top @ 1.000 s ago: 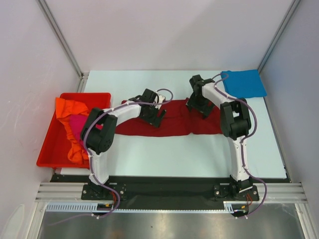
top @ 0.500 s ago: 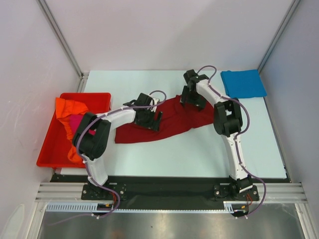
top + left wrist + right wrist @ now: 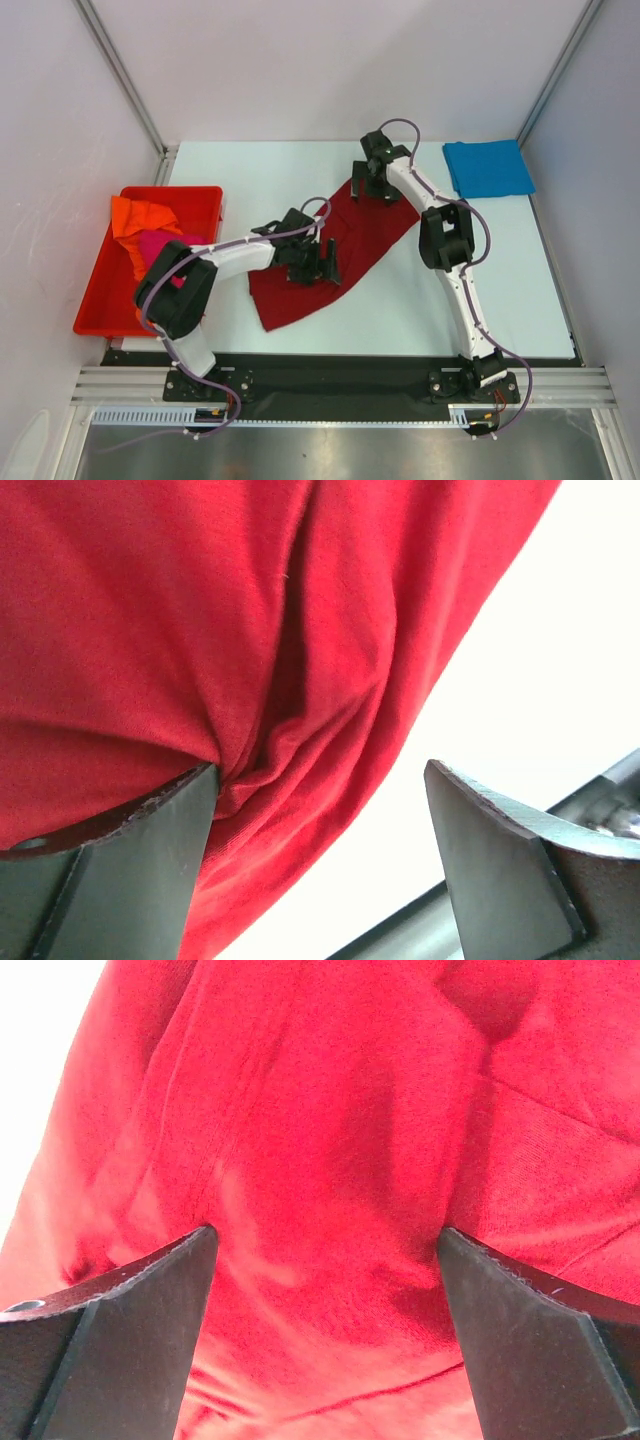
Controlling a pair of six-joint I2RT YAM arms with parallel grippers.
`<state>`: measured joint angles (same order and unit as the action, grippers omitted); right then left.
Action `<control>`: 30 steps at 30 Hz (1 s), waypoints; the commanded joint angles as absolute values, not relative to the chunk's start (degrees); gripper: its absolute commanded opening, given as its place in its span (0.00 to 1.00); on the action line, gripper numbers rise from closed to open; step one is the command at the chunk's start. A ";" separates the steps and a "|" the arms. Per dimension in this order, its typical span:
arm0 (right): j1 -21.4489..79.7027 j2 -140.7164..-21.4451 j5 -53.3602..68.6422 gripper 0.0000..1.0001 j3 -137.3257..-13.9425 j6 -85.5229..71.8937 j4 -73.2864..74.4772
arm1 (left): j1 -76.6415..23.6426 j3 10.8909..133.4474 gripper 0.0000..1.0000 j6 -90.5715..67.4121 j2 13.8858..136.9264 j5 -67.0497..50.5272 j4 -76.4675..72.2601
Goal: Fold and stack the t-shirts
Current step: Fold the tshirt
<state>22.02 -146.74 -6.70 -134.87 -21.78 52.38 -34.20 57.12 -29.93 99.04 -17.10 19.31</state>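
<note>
Dark red t-shirt (image 3: 365,230) lies creased beneath left tool (image 3: 318,770) and right tool (image 3: 325,1232), both parted.

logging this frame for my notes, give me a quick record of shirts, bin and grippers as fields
dark red t-shirt: unfolded, diagonal across the middle of the table
blue t-shirt: folded, far right corner
orange t-shirt: crumpled in the red bin, at the left side
pink t-shirt: same bin, against the orange one
left gripper: open, on the dark red t-shirt's near part
right gripper: open, over its far end
folded so far: blue only
</note>
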 commanded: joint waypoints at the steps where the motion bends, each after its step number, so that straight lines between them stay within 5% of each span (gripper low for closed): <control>1: 22.68 -153.19 -0.61 0.98 -134.91 -20.04 40.61 | -39.55 53.52 0.90 -42.09 101.42 -28.03 24.00; 17: 20.57 -147.58 6.59 0.98 -136.49 -18.98 41.31 | -42.45 63.36 0.91 -40.97 94.13 -22.77 21.52; 30: 22.67 -134.21 -8.96 0.93 -136.23 -21.62 56.05 | -42.45 71.90 0.90 -14.16 88.24 -1.59 38.15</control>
<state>21.32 -141.05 -3.75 -135.76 -20.51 50.33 -42.26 71.79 -23.97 90.41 -7.25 33.85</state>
